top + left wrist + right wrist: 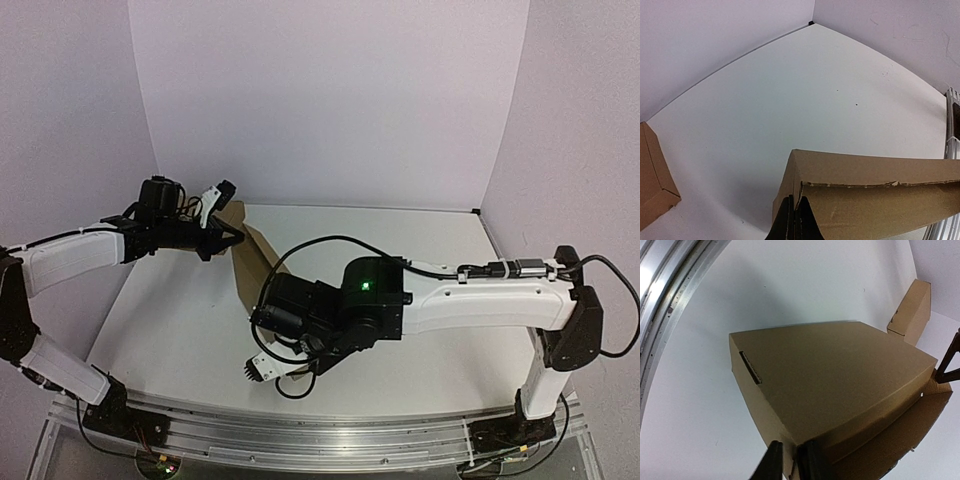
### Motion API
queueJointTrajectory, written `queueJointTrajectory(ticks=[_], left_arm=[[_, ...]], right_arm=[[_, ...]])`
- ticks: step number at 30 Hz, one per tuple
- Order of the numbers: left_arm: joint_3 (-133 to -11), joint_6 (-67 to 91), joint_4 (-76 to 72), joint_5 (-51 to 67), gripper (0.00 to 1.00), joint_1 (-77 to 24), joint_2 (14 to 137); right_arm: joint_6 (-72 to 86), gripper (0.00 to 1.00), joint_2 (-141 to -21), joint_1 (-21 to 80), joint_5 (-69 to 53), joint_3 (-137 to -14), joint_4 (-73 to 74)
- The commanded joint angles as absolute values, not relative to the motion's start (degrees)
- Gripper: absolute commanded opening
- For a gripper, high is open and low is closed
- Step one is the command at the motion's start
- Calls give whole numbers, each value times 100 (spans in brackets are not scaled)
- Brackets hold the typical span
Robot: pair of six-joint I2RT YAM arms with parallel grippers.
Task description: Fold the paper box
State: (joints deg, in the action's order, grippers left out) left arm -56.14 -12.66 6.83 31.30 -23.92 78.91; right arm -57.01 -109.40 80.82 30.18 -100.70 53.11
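The paper box (250,262) lies between the arms, one side still open. Left gripper (795,201) pinches its edge; right gripper (791,446) stands narrow astride a corner, grip unclear. Next: let go cleanly.

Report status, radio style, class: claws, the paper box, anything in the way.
Left claw shut on paper box edge. Right claw straddling a box wall, grip unclear. Second cardboard box nearby, apart.
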Motion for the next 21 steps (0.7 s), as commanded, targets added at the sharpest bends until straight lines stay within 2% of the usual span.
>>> queueJointTrajectory(ticks=[1, 5, 10, 16, 21], left_arm=[[-5162, -967, 1442, 3559, 0, -2604, 8185], [-4963, -1059, 1153, 3583, 0, -2584, 8176], [-4818, -1274, 968, 3680, 0, -2584, 8167], [-4733, -1569, 885, 3643, 0, -2584, 8152], [-4755, -1718, 858, 3665, 0, -2593, 8128]], right_arm=[[-5433, 26, -11357, 7903, 2753, -9827, 5461], [-5257, 37, -11229, 7907, 2467, -10151, 5186], [-4989, 44, -10932, 7904, 1901, -10239, 4664], [-4409, 59, -10391, 7846, 347, -9999, 3394], [-3385, 63, -10042, 7574, -467, -9785, 2340]])
